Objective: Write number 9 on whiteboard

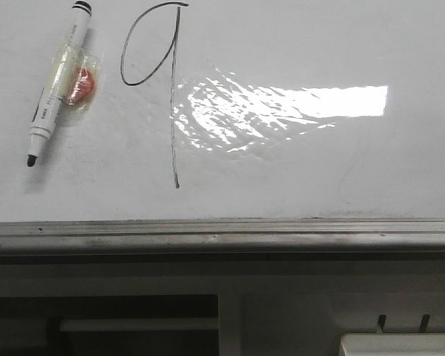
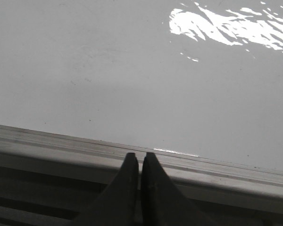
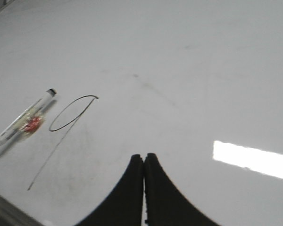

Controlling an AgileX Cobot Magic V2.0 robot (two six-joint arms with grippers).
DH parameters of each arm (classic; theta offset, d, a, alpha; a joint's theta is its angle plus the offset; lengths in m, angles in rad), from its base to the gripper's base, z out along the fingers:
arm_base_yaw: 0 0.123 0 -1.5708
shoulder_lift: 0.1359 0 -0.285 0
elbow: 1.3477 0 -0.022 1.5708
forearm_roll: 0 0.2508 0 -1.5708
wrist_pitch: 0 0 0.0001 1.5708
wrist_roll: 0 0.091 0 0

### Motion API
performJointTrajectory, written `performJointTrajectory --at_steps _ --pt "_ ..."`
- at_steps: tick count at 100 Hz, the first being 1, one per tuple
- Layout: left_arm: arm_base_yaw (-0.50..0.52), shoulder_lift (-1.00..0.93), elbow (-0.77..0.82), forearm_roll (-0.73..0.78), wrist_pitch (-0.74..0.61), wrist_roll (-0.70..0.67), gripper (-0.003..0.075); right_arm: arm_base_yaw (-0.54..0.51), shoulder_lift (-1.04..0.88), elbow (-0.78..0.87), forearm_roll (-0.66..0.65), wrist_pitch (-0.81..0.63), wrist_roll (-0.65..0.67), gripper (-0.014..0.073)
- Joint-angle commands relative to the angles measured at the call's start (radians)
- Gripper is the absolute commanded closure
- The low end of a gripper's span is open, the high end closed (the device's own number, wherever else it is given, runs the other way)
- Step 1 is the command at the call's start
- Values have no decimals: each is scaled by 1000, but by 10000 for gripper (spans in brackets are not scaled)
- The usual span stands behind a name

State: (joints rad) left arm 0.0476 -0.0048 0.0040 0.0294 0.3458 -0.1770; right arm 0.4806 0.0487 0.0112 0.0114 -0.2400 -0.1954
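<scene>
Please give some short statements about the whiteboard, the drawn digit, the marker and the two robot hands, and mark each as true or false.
1. The thin black hand-drawn number 9 is on the large glossy white whiteboard. True.
2. The white marker pen with black ends is held by the right hand. False: it lies on the board, and that hand is shut on nothing.
3. In the front view, the marker lies left of the 9. True.
4. The left hand is wide open. False: its fingers are together.
5. The marker is wrapped in blue tape. False: clear wrap with a red patch.
</scene>
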Motion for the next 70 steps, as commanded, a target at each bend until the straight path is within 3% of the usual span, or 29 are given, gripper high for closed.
performJointTrajectory --at_steps 1,38,57,70 --pt "-1 -27 42 -7 -42 -6 740 -107 11 25 -89 -79 111 664" --pt "-1 -27 42 -7 -42 -6 740 -467 -74 25 -92 322 219 664" --pt "-1 -27 42 -7 -42 -6 740 -553 -74 25 -87 552 231 664" --pt "-1 -27 42 -7 -42 -6 740 -562 -75 25 -87 548 231 664"
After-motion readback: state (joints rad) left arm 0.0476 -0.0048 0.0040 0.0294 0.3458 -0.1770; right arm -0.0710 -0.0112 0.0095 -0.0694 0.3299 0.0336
